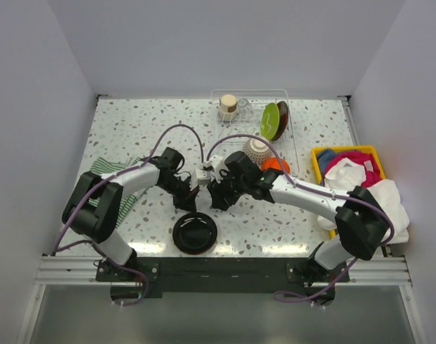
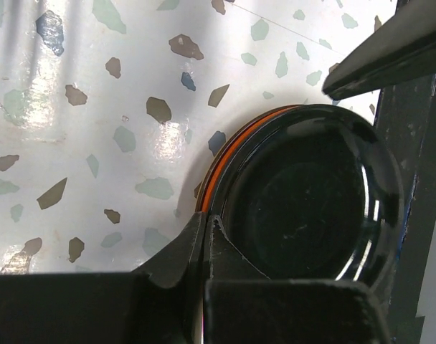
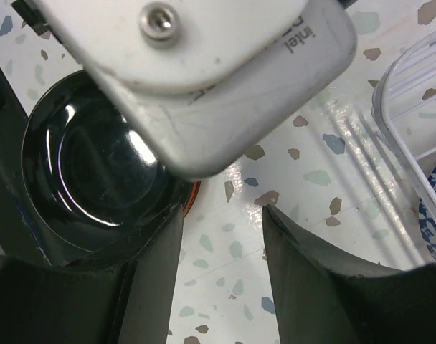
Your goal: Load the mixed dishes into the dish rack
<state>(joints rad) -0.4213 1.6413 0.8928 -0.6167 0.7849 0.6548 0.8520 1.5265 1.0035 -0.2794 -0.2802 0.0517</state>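
Observation:
A glossy black plate (image 1: 195, 233) (image 2: 311, 208) (image 3: 89, 165) lies near the table's front edge, with a thin orange line showing under its rim. My left gripper (image 1: 192, 198) (image 2: 207, 218) is shut on the plate's far rim, the edge pinched between its fingers. Just right of the plate, my right gripper (image 1: 216, 201) (image 3: 224, 209) stands open over bare table, holding nothing. The dish rack (image 1: 293, 125) (image 3: 411, 107) at the back holds a beige cup (image 1: 228, 107), a lime green plate (image 1: 270, 120), a dark red plate (image 1: 283, 118), a blue-white bowl (image 1: 257, 149) and an orange bowl (image 1: 277, 164).
A green-white striped cloth (image 1: 110, 175) lies at the left under the left arm. A yellow bin (image 1: 317, 161) of coloured cloths stands at the right edge, with white cloth (image 1: 390, 201) spilling over it. The two grippers are close together above the plate.

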